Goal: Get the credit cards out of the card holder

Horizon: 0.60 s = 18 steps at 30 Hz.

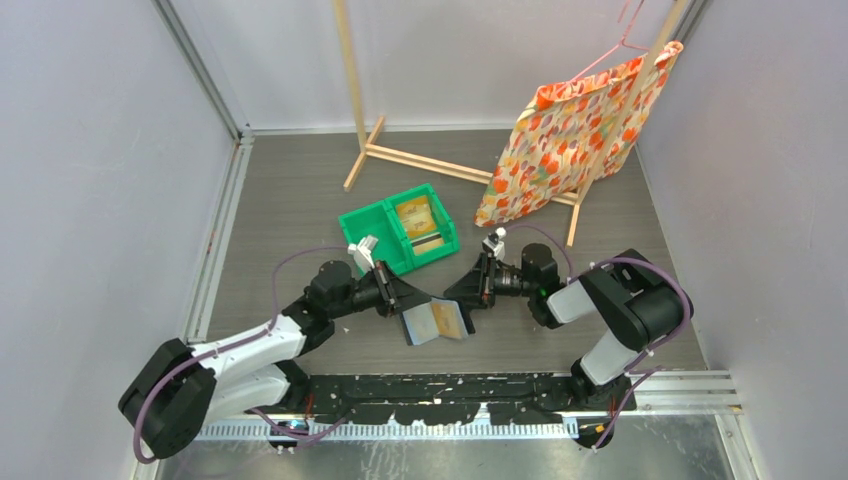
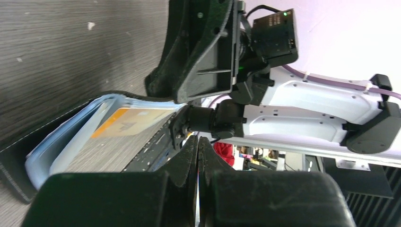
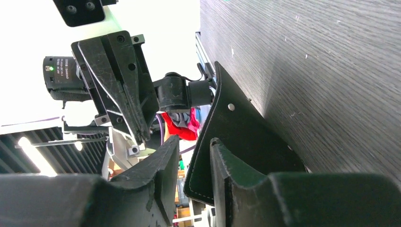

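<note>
Top external: one card holder point(image 1: 437, 322), open, blue-grey inside, near front of surface point(image 1: 300, 190), between left end effector point(image 1: 404, 304) and right end effector point(image 1: 468, 296); one orange credit card point(image 1: 441, 318) showing in its pocket.
Left wrist: left fingers pressed together, nothing seen between.
Right wrist: black flap between slightly parted fingers; cannot tell if clamped.

Grey wood-grain table point(image 1: 300, 200) is carrying a green 2-compartment bin point(image 1: 372, 222) near centre, w/ a wooden rack point(image 1: 430, 164) standing on it behind.

A robotics lab test cell: plain pale walls point(image 1: 90, 150) on aluminium framing point(image 1: 200, 70) enclose a grey tabletop point(image 1: 290, 200) carrying two bolted-down robot arms point(image 1: 255, 350).
</note>
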Available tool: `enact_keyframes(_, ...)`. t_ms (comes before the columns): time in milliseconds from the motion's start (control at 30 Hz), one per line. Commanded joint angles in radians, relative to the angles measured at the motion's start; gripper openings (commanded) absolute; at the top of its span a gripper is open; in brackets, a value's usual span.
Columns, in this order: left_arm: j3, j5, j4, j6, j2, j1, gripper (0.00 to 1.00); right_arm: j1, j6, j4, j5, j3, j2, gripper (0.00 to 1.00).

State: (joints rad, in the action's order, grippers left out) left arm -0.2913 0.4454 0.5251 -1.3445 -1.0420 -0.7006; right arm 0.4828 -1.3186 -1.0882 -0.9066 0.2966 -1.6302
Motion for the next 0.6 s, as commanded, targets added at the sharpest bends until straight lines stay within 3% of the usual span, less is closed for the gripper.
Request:
enact_keyframes(0, 0.001, -0.037, -0.126, 0.052, 0.05, -0.002, 0.0, 0.004, 0.041, -0.008, -0.001, -0.018, -0.016, 0.42)
enact_keyframes(267, 0.0, -0.045, -0.247, 0.09, 0.094, -0.002, 0.01, 0.004, 0.127, 0.103, -0.001, -0.012, -0.01, 0.57)
enact_keyframes(567, -0.037, -0.043, -0.263, 0.122, 0.001, -0.002, 0.11, 0.006, 0.215, 0.249, 0.034, -0.02, 0.027, 0.58)
